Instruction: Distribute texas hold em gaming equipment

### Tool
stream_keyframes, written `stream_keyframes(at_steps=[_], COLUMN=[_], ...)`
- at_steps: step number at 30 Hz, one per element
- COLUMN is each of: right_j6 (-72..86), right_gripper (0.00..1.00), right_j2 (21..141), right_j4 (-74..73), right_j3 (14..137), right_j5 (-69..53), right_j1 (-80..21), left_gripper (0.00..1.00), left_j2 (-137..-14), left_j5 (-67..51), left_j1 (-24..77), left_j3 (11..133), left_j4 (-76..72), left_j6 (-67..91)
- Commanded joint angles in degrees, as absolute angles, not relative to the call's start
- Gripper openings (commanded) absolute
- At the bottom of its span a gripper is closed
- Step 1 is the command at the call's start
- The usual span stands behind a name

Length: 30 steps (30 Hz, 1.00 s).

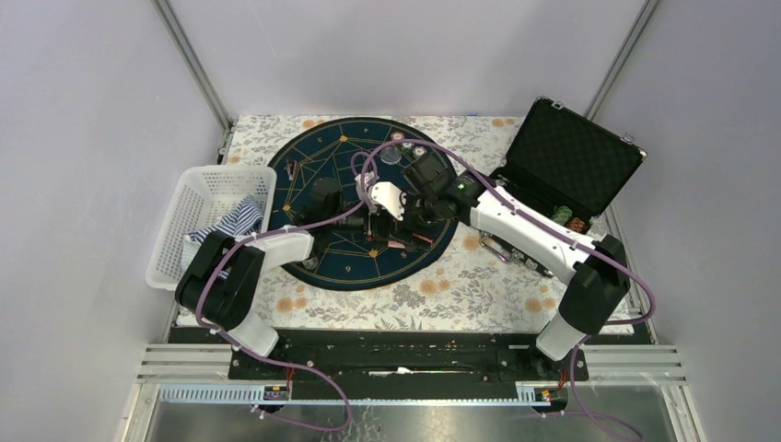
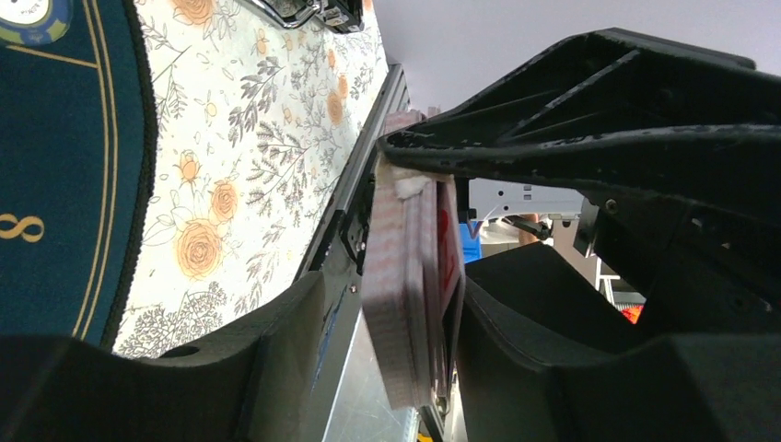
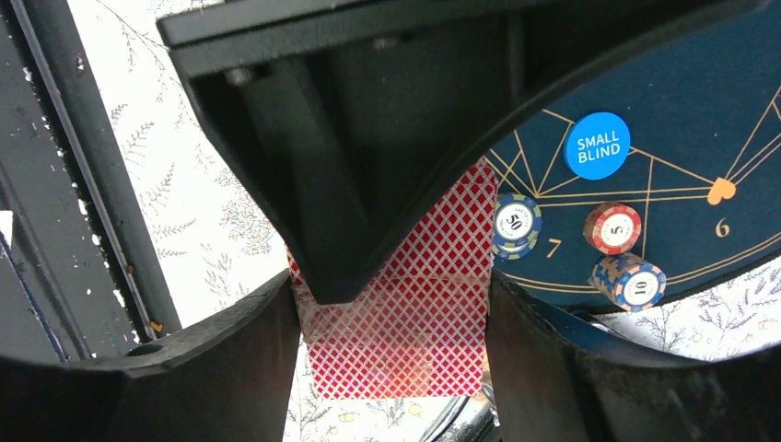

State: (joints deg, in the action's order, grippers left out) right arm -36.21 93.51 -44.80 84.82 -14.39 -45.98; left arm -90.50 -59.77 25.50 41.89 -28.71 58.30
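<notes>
Now: left fingers (image 2: 230, 368) clamping deck (image 2: 401, 304); right fingers (image 3: 553, 368) flanking red-backed card (image 3: 405, 322), grip unclear. Judging best: peeling one card slowly, keeping deck steady.

matt cloth mat (image 1: 313, 166), smooth paper cards (image 3: 414, 322)

Worktop (image 1: 460, 295): floral-patterned cover
Centre: round dark-blue mat (image 1: 322, 166), gold lines
Left edge: white basket (image 1: 198, 198)
Right: open black case (image 1: 566, 161)
</notes>
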Motion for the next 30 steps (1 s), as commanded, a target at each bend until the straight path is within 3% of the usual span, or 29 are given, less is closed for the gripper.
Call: stream_keyframes(at_steps=[1,7,10,14,17,24,30], right_j6=[-34.9,-33.7,-32.3,-28.3,-22.0,0.4,22.0], right_gripper=[0.41,0.43,0.53,0.82,0.96,1.0,1.0], right_j2=[94.0,94.4,94.0,91.8,89.8,84.1,80.2], right_j4=[-44.8,-44.4,-43.9,-43.4,-42.5,-27.5,-6.0], right_j3=[89.0,89.6,89.9,91.3,94.0,88.6,75.2], right_j5=[-12.9,-12.0,-9.6,-14.8,-26.7,-49.8,-58.8], right_j1=[-47.4,-48.2,-48.1,-44.9,-37.6,-20.5,-16.6], left_gripper=[0.51,0.34,0.23,0.11,0.03,0.02,0.06], left_j2=[-91.4,-92.1,-91.4,-88.4,-86.2,-80.7,-82.9], left_j5=[-61.3,-62.9,-63.8,-63.9,-64.2,-65.8,-64.7], left_j1=[26.3,26.6,26.6,26.2,24.8,19.6,16.7], left_j3=[42.3,41.0,40.8,40.2,39.6,35.9,35.9], left_j4=[-37.7,-45.8,-46.1,-43.3,-43.6,-62.0,-85.7], left_j6=[61.4,66.2,66.1,63.1,63.0,74.2,93.5])
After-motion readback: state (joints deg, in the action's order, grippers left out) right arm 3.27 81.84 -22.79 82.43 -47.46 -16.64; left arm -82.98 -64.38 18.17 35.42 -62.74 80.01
